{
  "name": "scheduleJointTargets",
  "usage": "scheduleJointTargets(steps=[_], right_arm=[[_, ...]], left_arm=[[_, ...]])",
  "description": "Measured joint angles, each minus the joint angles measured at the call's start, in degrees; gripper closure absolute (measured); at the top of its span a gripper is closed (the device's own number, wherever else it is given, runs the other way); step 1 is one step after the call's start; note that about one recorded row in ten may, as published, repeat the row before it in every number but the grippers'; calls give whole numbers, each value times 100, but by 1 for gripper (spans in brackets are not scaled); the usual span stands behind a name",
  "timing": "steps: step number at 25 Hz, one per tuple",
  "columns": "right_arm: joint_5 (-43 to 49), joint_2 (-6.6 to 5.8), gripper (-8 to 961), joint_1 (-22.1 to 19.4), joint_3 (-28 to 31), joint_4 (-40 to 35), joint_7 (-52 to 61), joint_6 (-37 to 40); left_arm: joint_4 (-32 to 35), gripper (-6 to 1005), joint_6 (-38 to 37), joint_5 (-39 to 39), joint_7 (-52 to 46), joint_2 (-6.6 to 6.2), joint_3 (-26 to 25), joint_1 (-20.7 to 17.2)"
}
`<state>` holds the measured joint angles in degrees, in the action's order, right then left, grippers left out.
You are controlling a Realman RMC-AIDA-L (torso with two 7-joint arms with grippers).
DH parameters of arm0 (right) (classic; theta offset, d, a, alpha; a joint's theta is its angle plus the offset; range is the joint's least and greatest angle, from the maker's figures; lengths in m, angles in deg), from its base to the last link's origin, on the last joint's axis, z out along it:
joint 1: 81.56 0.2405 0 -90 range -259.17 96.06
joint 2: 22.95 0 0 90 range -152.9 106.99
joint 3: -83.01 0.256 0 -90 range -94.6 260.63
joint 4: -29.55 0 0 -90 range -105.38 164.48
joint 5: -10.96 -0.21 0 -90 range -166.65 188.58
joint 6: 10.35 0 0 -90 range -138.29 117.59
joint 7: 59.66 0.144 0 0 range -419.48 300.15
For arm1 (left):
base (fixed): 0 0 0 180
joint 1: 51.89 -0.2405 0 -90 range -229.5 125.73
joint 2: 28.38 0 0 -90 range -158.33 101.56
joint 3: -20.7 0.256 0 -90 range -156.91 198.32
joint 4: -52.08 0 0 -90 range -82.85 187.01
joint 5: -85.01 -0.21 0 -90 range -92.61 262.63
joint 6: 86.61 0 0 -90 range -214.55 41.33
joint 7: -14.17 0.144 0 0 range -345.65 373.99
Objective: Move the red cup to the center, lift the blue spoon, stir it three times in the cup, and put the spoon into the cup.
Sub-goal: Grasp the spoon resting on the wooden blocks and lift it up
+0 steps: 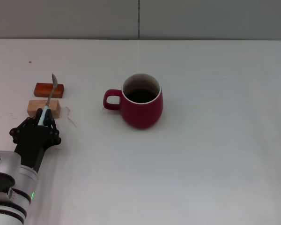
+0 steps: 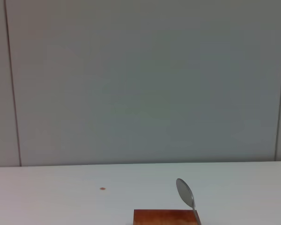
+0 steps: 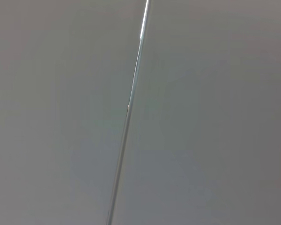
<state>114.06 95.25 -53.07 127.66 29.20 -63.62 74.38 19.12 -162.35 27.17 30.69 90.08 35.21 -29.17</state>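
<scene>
Gripping the blue spoon [image 1: 48, 101] (pale handle, grey bowl): left pincer [image 1: 42, 123].

We find no text, label, brand, number or sign that can be read in any view.
</scene>
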Motion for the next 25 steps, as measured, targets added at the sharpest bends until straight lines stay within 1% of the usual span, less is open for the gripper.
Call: scheduleJointTargets(steps=[6, 7, 8, 11, 12, 13, 14, 15, 17, 18, 19, 20, 21, 22, 23, 24, 25], right_arm=[[-1, 11, 270, -2, 0, -5, 0, 0], [-2, 11, 270, -7, 0, -7, 0, 0], [-2, 11, 270, -7, 0, -7, 0, 0], [-15, 10, 270, -12, 0, -9, 0, -16], [-19, 11, 270, -11, 0, -9, 0, -21], [-19, 11, 270, -11, 0, -9, 0, -21], [-21, 10, 270, -16, 1, -6, 0, -21], [-22, 10, 270, -20, 3, -4, 0, -20], [-27, 12, 270, -32, 13, -2, 0, -12], [-27, 12, 270, -32, 13, -2, 0, -12], [-30, 23, 270, -38, 20, 0, 0, -7], [-30, 23, 270, -38, 20, 0, 0, -7], [-31, 27, 270, -40, 25, 0, 0, -7], [-32, 37, 270, -40, 36, 1, 0, -9], [-32, 37, 270, -40, 36, 1, 0, -9], [-34, 43, 270, -40, 42, 3, 0, -22], [-34, 43, 270, -40, 42, 3, 0, -22]], left_arm=[[42, 861, -98, -134, -460, -36, 18, -42], [82, 861, -207, -147, -725, -44, 48, -59], [82, 861, -207, -147, -725, -44, 48, -59], [259, 861, -385, -352, -1434, -71, 110, -139], [490, 861, -471, -620, -2053, -83, 126, -234], [490, 861, -471, -620, -2053, -83, 126, -234], [646, 861, -513, -777, -2415, -83, 126, -284], [977, 861, -595, -1122, -3179, -84, 126, -367], [1324, 861, -666, -1411, -3935, -80, 125, -424], [1324, 861, -666, -1411, -3935, -80, 125, -424], [1672, 861, -730, -1638, -4606, -66, 125, -486], [1672, 861, -730, -1638, -4606, -66, 125, -486], [2029, 861, -829, -1824, -5310, -55, 124, -537], [2253, 862, -928, -1957, -5776, -53, 123, -561], [2253, 862, -928, -1957, -5776, -53, 123, -561], [2580, 862, -1080, -2128, -6394, -59, 126, -577], [2580, 862, -1080, -2128, -6394, -59, 126, -577]])
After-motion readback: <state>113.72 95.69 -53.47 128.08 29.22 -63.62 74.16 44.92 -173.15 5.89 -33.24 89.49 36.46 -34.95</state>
